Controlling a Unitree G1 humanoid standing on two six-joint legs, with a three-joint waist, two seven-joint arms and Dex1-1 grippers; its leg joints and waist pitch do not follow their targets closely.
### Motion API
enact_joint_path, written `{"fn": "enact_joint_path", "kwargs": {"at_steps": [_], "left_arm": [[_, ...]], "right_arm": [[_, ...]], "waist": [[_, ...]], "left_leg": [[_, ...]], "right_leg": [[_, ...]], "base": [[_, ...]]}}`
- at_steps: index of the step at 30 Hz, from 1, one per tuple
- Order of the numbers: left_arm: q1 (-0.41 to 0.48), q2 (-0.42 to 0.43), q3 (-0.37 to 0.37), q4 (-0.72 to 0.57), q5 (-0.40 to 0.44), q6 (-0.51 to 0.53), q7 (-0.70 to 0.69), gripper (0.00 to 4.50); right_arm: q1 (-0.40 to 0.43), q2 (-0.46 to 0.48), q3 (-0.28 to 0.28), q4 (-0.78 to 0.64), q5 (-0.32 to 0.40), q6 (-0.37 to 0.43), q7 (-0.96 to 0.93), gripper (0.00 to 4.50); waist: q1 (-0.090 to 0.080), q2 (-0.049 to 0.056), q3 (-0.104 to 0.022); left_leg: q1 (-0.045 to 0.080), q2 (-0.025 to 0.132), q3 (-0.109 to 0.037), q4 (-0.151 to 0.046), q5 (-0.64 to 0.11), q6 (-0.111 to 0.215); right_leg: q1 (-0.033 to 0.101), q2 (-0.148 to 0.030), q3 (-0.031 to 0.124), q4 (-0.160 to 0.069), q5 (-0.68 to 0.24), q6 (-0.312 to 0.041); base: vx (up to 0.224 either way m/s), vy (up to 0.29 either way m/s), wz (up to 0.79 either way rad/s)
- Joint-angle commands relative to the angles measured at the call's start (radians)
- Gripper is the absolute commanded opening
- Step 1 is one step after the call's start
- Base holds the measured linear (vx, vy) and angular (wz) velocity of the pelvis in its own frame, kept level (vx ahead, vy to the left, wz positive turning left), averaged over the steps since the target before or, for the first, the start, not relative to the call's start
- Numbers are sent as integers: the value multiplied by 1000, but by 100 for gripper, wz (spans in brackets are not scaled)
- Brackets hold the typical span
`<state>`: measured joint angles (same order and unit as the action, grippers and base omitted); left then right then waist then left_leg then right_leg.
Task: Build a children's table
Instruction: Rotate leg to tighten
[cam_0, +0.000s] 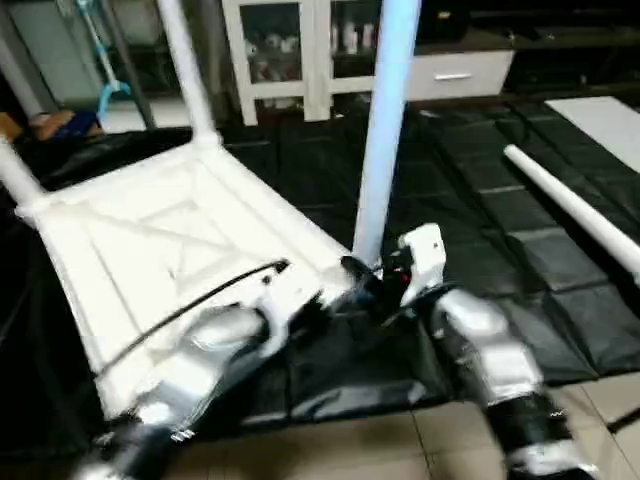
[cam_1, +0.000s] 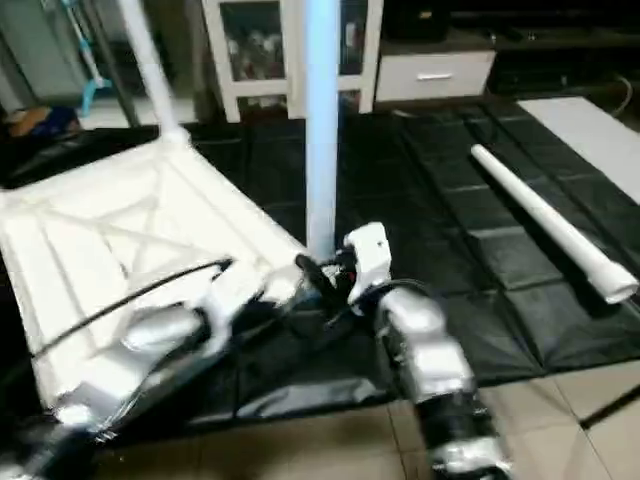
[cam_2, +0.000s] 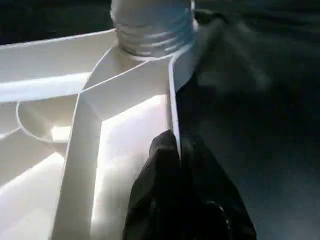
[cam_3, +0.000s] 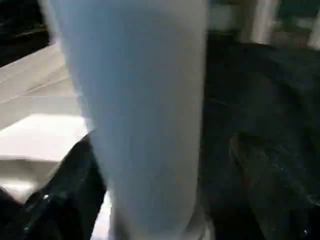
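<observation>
left pincer (cam_2: 175, 150): its black fingers are pressed together on the thin upright rim of the table top (cam_0: 170, 250), clamped on that wall just short of the corner socket. the top lies underside up on the black floor mat (cam_0: 480, 220), its x-ribs spreading away to the pincer's left. beyond the fingertips, at the corner, the threaded foot of the upright leg (cam_0: 385, 130) sits in the socket with its threads still showing above the rim, so it is judged not yet screwed home.

right pincer (cam_0: 375, 280): it stands at the base of the same upright leg, one finger on each side of the shaft; the fingers look spread around it, but whether they press on it cannot be told. the leg's long axis runs straight up from this pincer, at right angles to the top.

two further legs rise at the far corners, well away from both pincers. loose leg (cam_1: 550, 225): it lies flat on the mat, well off to the right of the right pincer, its long axis slanting away from the robot; the right arm is the nearer one for fetching it.

judged step: the left pincer steadies the top while the right turns the leg into its socket.
</observation>
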<state>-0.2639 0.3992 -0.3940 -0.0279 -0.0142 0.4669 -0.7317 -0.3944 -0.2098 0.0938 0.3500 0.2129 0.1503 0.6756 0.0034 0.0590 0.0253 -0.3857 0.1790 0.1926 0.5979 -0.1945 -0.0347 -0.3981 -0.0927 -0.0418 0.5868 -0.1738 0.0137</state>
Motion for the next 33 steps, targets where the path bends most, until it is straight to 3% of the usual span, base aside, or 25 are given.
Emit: {"fn": "enact_joint_path", "kwargs": {"at_steps": [1, 5, 8, 13, 15, 19, 26, 33], "left_arm": [[48, 39, -77, -46, -27, 32, -108, 0], [72, 70, -67, -91, -47, 39, -134, 0], [79, 89, -63, -101, -51, 33, -144, 0], [80, 92, -57, -110, -56, 41, -154, 0], [80, 91, -59, -114, -58, 46, -156, 0], [80, 93, -64, -119, -63, 51, -164, 0], [85, 99, -69, -127, -67, 56, -173, 0], [86, 97, -69, -122, -62, 65, -170, 0]], "right_arm": [[-4, -66, 31, -48, 10, 37, 120, 415], [19, -180, 68, -69, 13, 24, 301, 415], [41, -233, 92, -82, 15, 18, 383, 415], [69, -260, 119, -90, 33, 36, 456, 415], [69, -249, 124, -65, 19, 12, 441, 380], [57, -224, 106, -14, 10, -6, 422, 357], [56, -223, 100, 2, 18, -11, 431, 298], [51, -196, 83, 19, 14, -31, 393, 281]], "waist": [[3, 2, -49], [19, 4, -49], [25, -4, -49], [22, -10, -44], [23, -9, -44], [21, -8, -45], [23, -6, -48], [21, -9, -48]], "left_leg": [[25, 47, -19, -82, -252, 34], [26, 47, -17, -82, -238, 35], [27, 47, -16, -81, -239, 41], [25, 47, -16, -82, -280, 36], [27, 47, -17, -82, -287, 26], [27, 46, -18, -83, -293, 17], [25, 45, -17, -79, -246, 38], [24, 45, -17, -80, -260, 36]], "right_leg": [[28, -34, 25, -58, -143, -232], [34, -33, 25, -51, -105, -239], [37, -36, 27, -54, -107, -241], [34, -40, 30, -64, -212, -230], [31, -39, 30, -66, -235, -223], [29, -38, 30, -66, -241, -221], [34, -36, 28, -58, -161, -238], [35, -37, 28, -60, -190, -236]], "base": [[0, 0, 0], [0, 0, 0], [0, 0, 0], [0, 0, 0], [0, 0, 0], [0, 0, 0], [0, 0, 0], [0, 0, 0]]}}
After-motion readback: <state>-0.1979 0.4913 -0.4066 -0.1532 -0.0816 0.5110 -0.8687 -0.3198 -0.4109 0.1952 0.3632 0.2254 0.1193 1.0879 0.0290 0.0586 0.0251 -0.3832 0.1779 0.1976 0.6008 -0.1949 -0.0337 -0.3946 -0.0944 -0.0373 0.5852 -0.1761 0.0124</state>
